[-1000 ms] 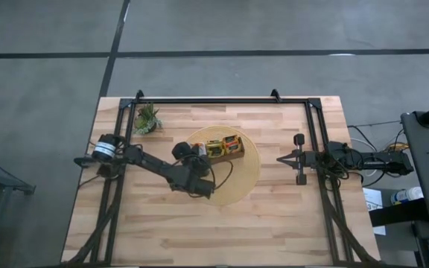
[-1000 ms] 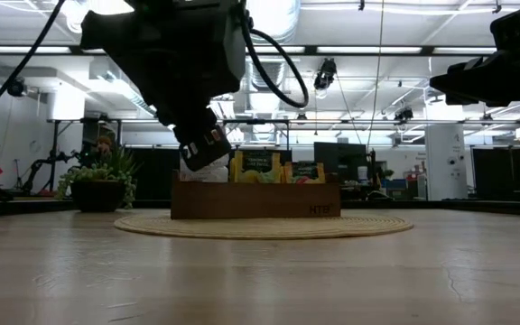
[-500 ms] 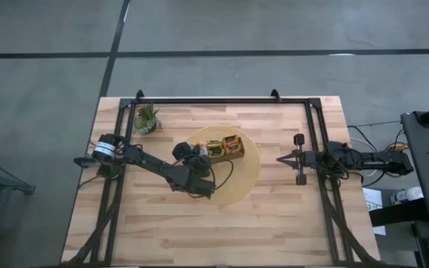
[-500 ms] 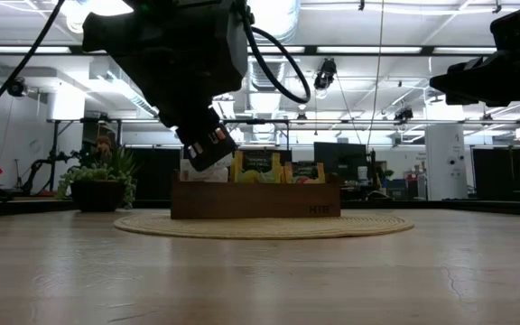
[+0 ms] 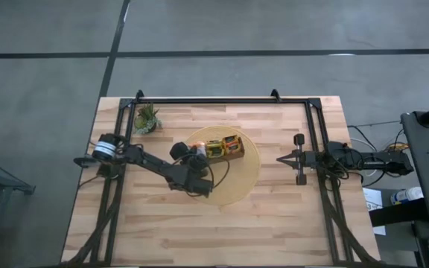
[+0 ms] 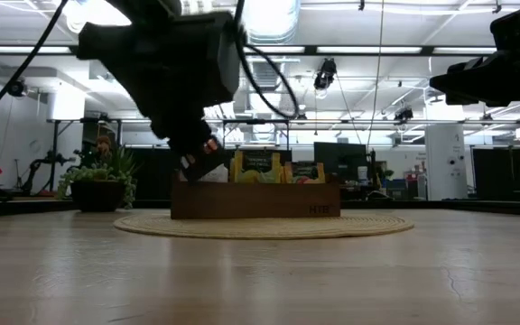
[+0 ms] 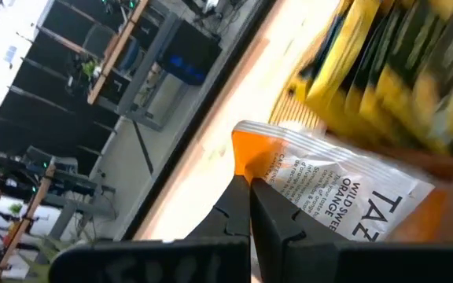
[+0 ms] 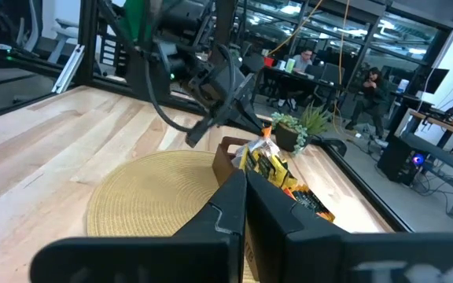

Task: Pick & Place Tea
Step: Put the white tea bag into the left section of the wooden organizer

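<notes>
The left gripper (image 7: 246,182) is pinched shut on an orange and white tea bag (image 7: 333,189), holding it just above the left end of the wooden tray (image 6: 255,199). The right gripper (image 5: 282,158) waits at the right, fingers together.

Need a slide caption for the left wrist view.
Left gripper shut on a white-and-orange tea sachet, lifted beside the yellow sachets.

An orange-and-white sachet (image 7: 333,192), yellow-and-dark sachets (image 7: 399,75), a brown tray (image 6: 255,200).
</notes>
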### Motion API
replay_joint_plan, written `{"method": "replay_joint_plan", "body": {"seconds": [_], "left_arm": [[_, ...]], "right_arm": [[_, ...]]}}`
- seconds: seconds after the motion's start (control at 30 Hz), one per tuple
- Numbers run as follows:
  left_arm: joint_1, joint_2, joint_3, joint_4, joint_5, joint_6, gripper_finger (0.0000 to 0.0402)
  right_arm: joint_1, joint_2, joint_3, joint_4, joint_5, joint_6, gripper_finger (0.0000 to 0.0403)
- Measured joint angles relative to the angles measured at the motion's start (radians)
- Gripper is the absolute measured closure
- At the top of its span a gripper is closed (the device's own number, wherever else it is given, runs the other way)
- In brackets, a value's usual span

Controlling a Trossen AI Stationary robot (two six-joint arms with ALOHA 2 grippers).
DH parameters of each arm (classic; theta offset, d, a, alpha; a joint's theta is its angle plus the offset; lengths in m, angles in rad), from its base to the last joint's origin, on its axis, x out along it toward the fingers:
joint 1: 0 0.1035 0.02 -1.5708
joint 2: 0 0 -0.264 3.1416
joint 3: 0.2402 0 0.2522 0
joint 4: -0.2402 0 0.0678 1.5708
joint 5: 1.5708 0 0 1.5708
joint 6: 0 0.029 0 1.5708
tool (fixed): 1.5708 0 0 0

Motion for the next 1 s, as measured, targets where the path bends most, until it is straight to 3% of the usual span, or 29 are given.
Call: {"method": "replay_joint_plan", "body": {"seconds": [0.43, 0.6, 1.0], "left_arm": [[0.012, 0.001, -0.037, 0.013, 0.028, -0.01, 0.0401], [0.013, 0.001, -0.02, 0.04, 0.132, 0.044, 0.0396], [0.014, 0.001, -0.02, 0.038, 0.167, 0.173, 0.0322]], "right_arm": [[0.0, 0.0, 0.0, 0.0, 0.0, 0.0, 0.0394], [0.0, 0.0, 0.0, 0.0, 0.0, 0.0, 0.0394], [0.0, 0.0, 0.0, 0.0, 0.0, 0.0, 0.0394]]}}
